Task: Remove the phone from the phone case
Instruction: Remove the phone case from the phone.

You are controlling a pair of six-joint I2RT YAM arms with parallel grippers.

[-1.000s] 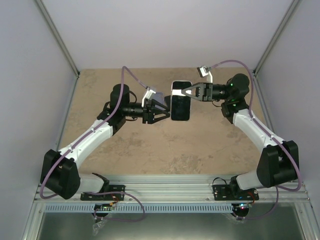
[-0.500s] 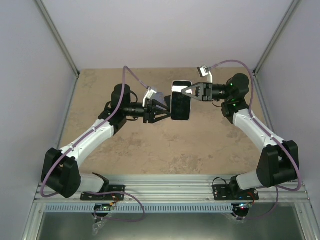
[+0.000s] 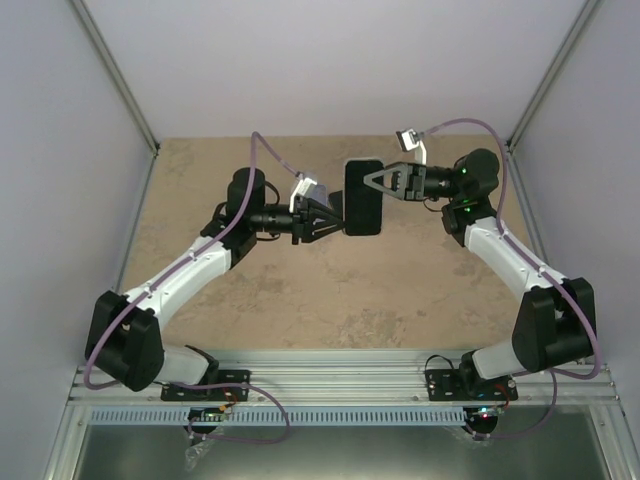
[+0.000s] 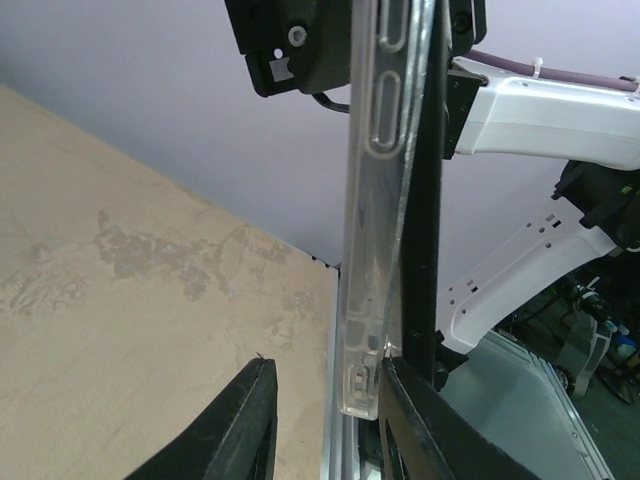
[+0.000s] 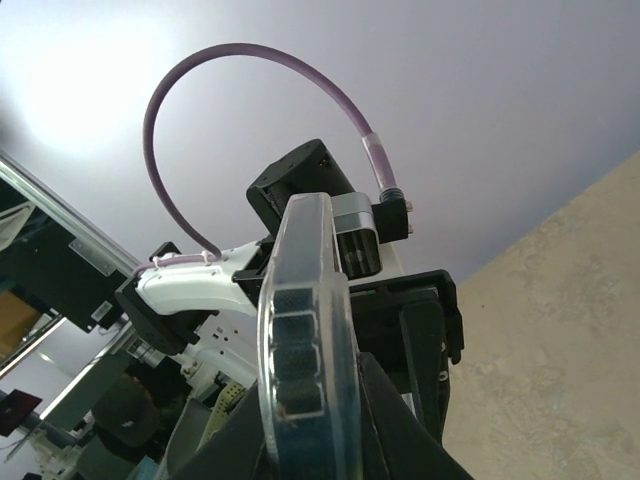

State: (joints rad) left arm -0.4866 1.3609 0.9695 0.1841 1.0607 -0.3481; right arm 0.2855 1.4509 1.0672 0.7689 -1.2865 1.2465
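Observation:
The phone in its clear case [image 3: 362, 197] is held in the air above the middle of the table, dark face toward the top camera. My right gripper [image 3: 366, 184] is shut on its upper part; in the right wrist view the case [image 5: 305, 330] stands end-on between the fingers [image 5: 400, 420]. My left gripper [image 3: 338, 220] is open at the lower left edge. In the left wrist view the clear case edge [image 4: 380, 220] and the black phone [image 4: 427, 200] stand between the fingers; the right finger [image 4: 420, 430] touches them, the left finger [image 4: 240, 430] stands apart.
The beige tabletop [image 3: 330, 290] lies below both arms. Grey walls enclose it at the back and both sides. A metal rail [image 3: 340, 385] with the arm bases runs along the near edge.
The held phone has tilted, so the white band at its top no longer shows. My left gripper has moved slightly closer onto the phone's lower left edge.

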